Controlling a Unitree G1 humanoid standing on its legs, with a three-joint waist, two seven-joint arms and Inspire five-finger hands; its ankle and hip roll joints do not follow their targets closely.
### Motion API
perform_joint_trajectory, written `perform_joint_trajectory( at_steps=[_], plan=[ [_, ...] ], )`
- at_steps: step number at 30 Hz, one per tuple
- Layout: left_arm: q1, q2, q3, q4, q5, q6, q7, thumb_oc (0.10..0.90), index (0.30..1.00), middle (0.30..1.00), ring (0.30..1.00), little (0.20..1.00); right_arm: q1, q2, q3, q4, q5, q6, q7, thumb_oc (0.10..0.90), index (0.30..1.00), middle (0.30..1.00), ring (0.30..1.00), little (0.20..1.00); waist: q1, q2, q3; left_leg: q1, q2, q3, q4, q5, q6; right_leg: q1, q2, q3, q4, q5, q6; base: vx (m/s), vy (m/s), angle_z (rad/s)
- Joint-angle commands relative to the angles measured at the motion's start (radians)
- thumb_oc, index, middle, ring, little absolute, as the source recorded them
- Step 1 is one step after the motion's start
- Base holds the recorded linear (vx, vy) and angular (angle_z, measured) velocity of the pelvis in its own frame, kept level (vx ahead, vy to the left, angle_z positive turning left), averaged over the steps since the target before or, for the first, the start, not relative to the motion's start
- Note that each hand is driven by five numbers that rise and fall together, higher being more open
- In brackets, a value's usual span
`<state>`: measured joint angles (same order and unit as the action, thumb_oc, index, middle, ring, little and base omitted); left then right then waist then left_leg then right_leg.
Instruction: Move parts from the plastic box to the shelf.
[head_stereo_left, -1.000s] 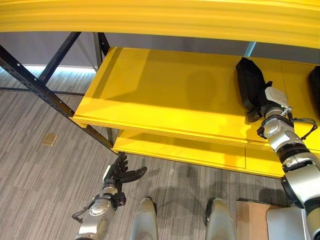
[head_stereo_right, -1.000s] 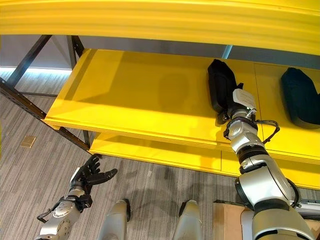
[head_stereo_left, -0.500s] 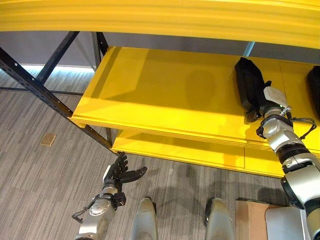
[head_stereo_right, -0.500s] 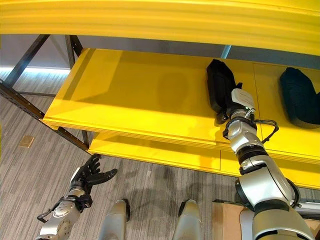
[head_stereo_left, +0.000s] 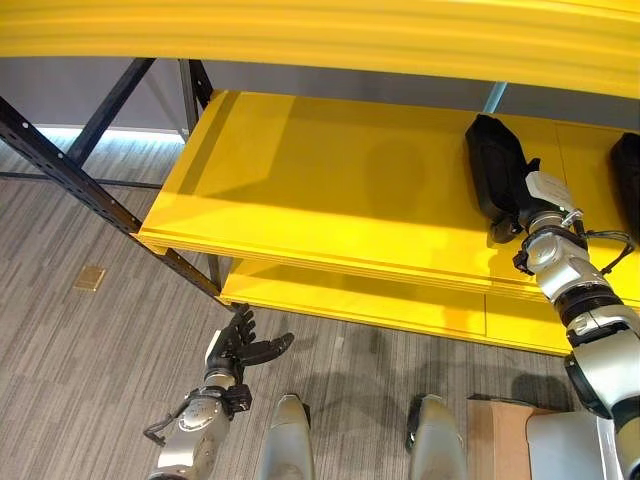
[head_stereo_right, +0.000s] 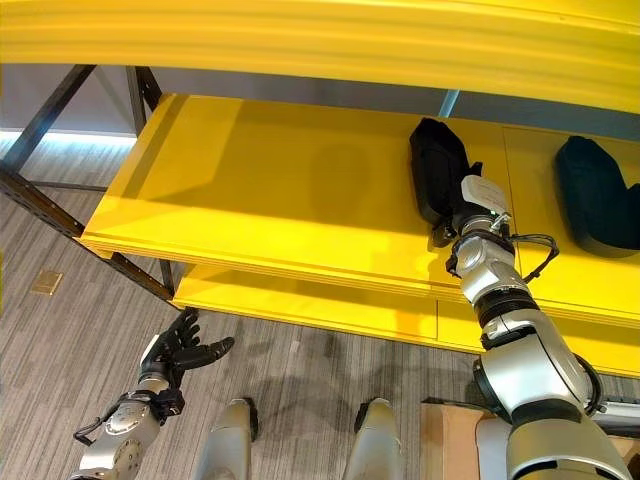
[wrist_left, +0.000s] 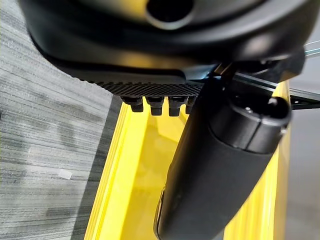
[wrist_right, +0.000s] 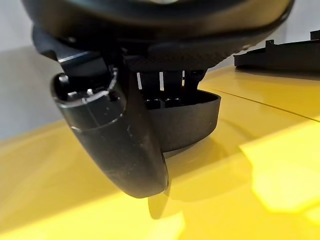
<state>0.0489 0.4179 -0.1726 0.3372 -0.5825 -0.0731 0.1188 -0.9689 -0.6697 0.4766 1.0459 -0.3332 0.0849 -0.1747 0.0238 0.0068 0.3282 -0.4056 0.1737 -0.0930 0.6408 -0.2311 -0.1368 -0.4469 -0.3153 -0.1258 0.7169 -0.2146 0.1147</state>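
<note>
A long black part (head_stereo_left: 497, 170) lies on the yellow shelf (head_stereo_left: 330, 190) at its right side. My right hand (head_stereo_left: 545, 190) is at the part's near end, its fingers opening to let go of the part (wrist_right: 185, 120). A second black part (head_stereo_right: 598, 195) lies further right on the same shelf. My left hand (head_stereo_left: 240, 345) hangs low at the lower left over the floor, fingers spread and holding nothing; its thumb (wrist_left: 220, 165) shows against the grey floor.
A lower yellow shelf board (head_stereo_left: 350, 300) runs under the main one, and another yellow board spans the top. A black diagonal frame post (head_stereo_left: 60, 165) stands at the left. A brown cardboard box (head_stereo_left: 495, 440) sits on the grey floor at the lower right.
The whole picture has shifted a little, so the camera moved. Both hands and the black part keep their places.
</note>
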Motion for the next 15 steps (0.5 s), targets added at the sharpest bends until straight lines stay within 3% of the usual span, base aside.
perform_joint_trajectory(
  at_steps=[1, 15],
  plan=[
    [-0.035, 0.081, 0.041, -0.054, 0.018, -0.084, -0.005, 0.900, 1.000, 1.000, 1.000, 1.000, -0.011, -0.087, 0.014, -0.077, -0.018, -0.016, -0.014, 0.900, 1.000, 1.000, 1.000, 1.000, -0.009, -0.014, -0.030, 0.054, 0.063, -0.012, 0.006, -0.068, 0.019, 0.100, -0.007, 0.080, -0.058, -0.001, 0.006, 0.00, 0.000, 0.00],
    [-0.016, 0.080, 0.074, -0.053, 0.026, -0.077, -0.007, 0.900, 1.000, 1.000, 1.000, 1.000, 0.054, -0.144, -0.023, -0.285, -0.020, -0.037, 0.029, 0.900, 1.000, 1.000, 1.000, 1.000, -0.012, -0.046, -0.035, 0.059, 0.068, -0.009, 0.012, -0.077, 0.021, 0.109, -0.006, 0.079, -0.069, 0.002, 0.006, 0.00, 0.000, 0.00]
  ],
)
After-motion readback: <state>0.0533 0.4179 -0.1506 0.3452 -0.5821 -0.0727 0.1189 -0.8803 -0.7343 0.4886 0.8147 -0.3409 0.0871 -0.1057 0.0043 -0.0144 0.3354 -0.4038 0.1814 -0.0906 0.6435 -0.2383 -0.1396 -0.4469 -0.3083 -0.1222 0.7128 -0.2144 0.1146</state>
